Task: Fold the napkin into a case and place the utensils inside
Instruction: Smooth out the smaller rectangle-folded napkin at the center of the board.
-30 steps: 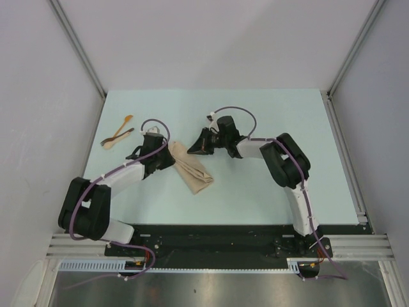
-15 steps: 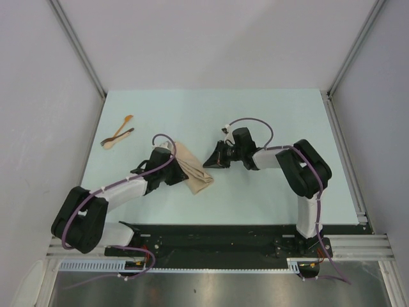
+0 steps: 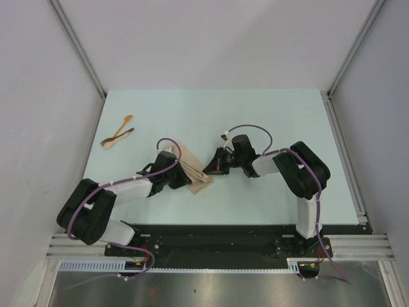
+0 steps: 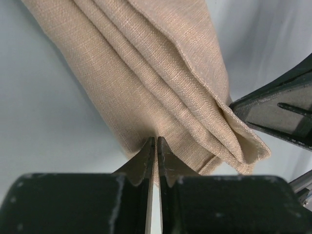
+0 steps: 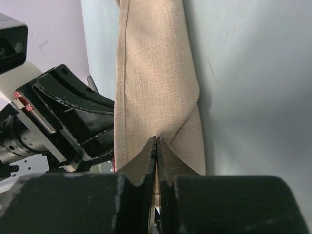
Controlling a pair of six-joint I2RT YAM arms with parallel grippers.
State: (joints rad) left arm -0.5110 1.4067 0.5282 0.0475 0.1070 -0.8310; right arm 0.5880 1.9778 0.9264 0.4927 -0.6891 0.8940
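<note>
Napkin is folded down into a long narrow strip by now, several flat layers stacked on each other, lying diagonally on the pale mint table, a bit left of center. It's a plain beige-tan cloth with a visible coarse weave, and you can see a stitched hem running along one long edge from the right wrist view. The near end looks thick and blunt where the layers bunch up.

Both arms are on it from opposite sides. The left gripper comes in from the left, its black fingers pressed together with only a hairline slit between them, pinching the cloth's edge near the strip's near end. The right gripper comes in from the right, squeezed just as tight, and its tips are only touching the tan fabric, right where a fold crosses over itself in a little V shape. The two sets of fingers are close to each other.

Utensils are off at the far left of the table, well apart from the cloth: a light orange wooden spoon and a darker brown piece, slim, crossed over each other.
</note>
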